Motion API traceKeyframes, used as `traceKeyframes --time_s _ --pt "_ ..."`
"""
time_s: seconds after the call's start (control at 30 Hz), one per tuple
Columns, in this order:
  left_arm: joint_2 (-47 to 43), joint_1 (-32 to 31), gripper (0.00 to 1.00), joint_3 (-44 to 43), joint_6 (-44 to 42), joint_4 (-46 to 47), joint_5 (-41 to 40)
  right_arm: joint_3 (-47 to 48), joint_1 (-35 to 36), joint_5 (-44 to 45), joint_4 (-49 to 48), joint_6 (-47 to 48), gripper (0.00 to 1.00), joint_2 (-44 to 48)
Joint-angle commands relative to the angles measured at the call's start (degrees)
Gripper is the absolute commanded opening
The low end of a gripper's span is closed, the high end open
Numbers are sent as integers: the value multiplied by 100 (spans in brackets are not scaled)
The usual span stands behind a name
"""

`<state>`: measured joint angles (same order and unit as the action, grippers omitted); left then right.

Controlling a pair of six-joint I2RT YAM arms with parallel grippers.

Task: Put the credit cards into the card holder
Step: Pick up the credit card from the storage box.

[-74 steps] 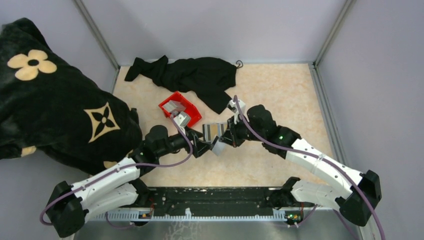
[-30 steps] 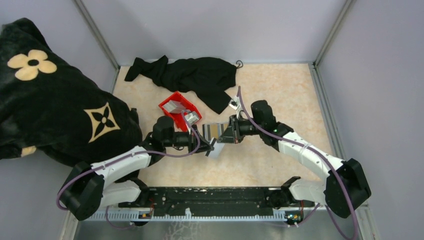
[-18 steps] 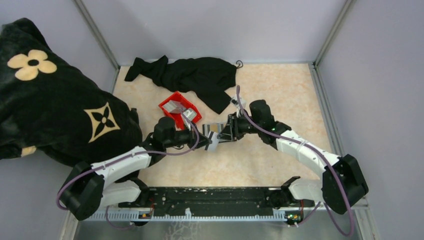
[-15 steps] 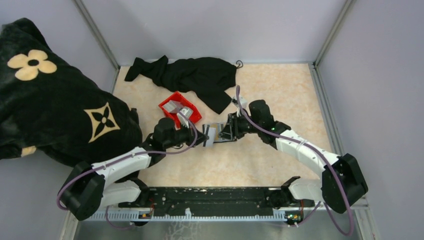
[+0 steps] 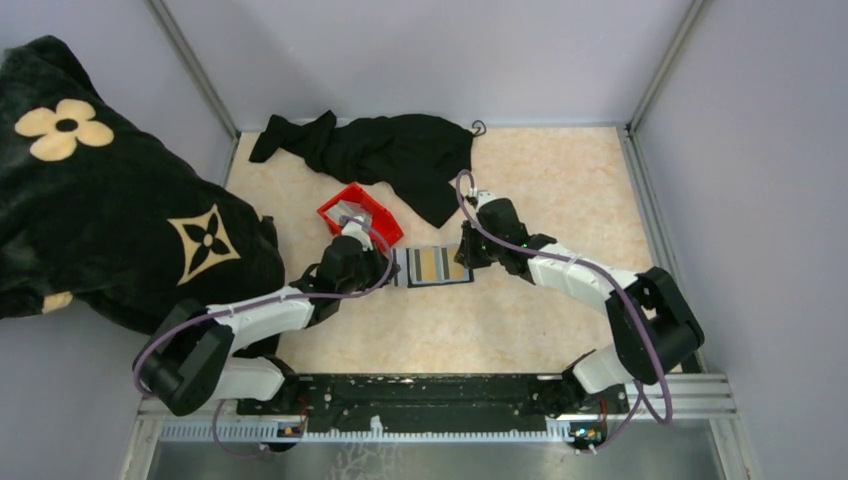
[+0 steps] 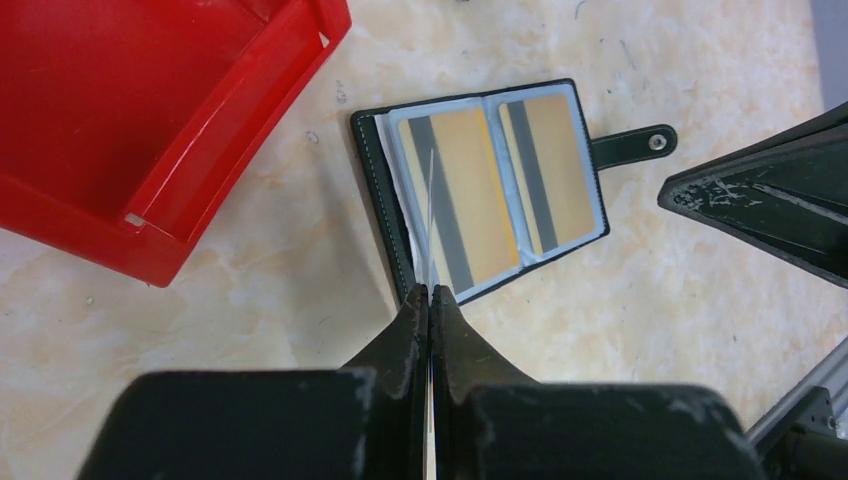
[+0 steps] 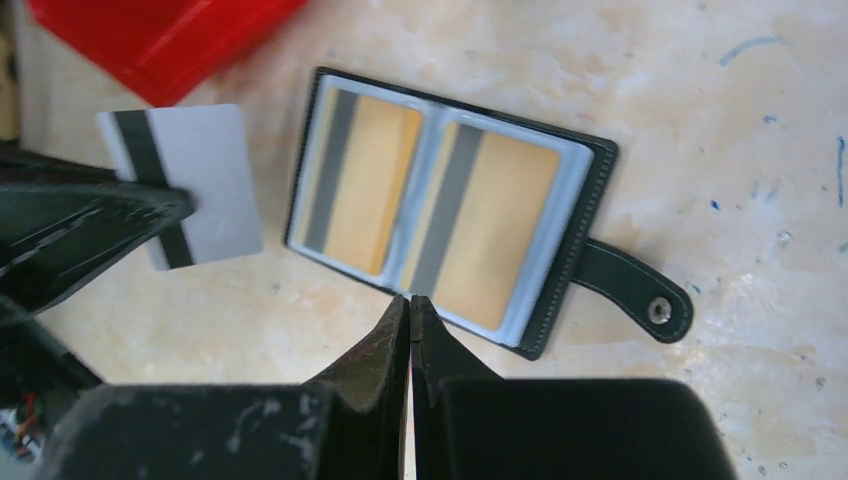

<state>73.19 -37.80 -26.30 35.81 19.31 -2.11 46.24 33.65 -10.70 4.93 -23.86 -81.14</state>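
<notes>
The card holder (image 5: 432, 266) lies open and flat on the table, a tan-gold card in each clear sleeve (image 6: 490, 185) (image 7: 450, 210). Its snap strap (image 7: 635, 295) points away from the red bin. My left gripper (image 6: 430, 288) (image 5: 385, 268) is shut on a grey-white credit card (image 7: 200, 180) with a dark stripe. That card stands on edge, just left of the holder's left side. My right gripper (image 7: 410, 298) (image 5: 465, 250) is shut, its tips at the holder's edge by the middle fold. Nothing shows between its fingers.
A red bin (image 5: 360, 215) (image 6: 150, 120) stands just behind and left of the holder. A black cloth (image 5: 390, 150) lies at the back of the table. A black blanket with tan flowers (image 5: 100, 200) is heaped at the left wall.
The grey-white card, held up between the two grippers before, is now lower down, in the left one. Both grippers have moved farther back, and the right one now stands at the card holder's edge.
</notes>
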Motion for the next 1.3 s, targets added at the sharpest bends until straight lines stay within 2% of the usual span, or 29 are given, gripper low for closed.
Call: traceKeyframes --time_s 0.0,0.67,1.27 --pt "297 27 0 -258 75 123 -274 370 45 791 -64 -49 0 -289" --pt "890 533 0 -475 190 574 615 552 -41 1034 -6 -141 0 -1192" --pt "1131 727 0 -419 488 897 1041 566 -68 978 -3 -140 0 -1303"
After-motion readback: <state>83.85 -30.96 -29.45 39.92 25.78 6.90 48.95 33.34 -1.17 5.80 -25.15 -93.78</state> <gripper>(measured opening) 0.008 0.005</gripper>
